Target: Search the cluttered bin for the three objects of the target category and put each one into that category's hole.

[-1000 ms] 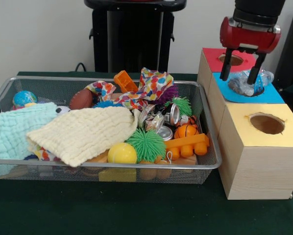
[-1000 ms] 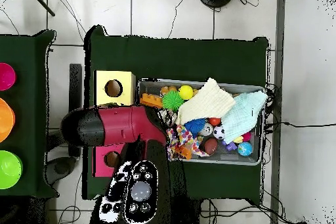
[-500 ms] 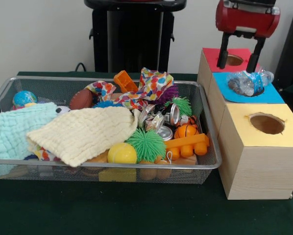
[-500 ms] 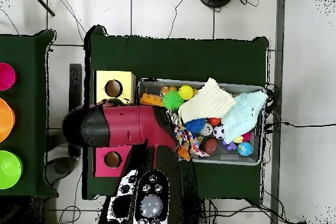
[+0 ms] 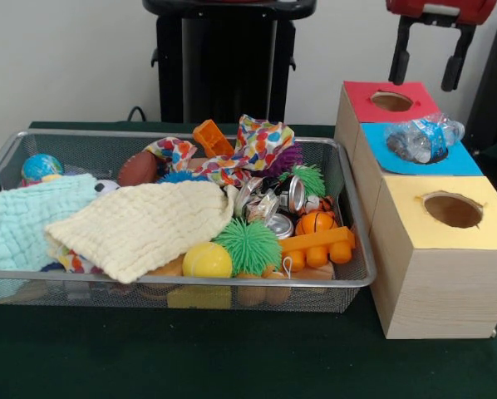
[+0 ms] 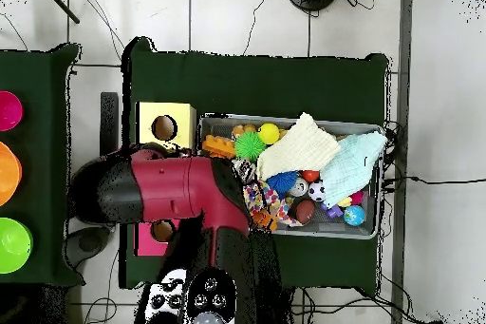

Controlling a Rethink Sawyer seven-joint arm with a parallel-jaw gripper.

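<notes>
Front view: crushed plastic bottle [image 5: 425, 139] lies across blue hole, light, crackly, slippery; grip mid-body. Gripper [image 5: 429, 60] open, empty, above.

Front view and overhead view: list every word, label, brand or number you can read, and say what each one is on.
No text can be read in either view.
Crushed plastic bottle on the blue box top: it has a blue label band, print too blurred to read.
Crushed cans in the wire bin: any markings too small to tell.
Patterned cloth: coloured dots only, no lettering.
</notes>
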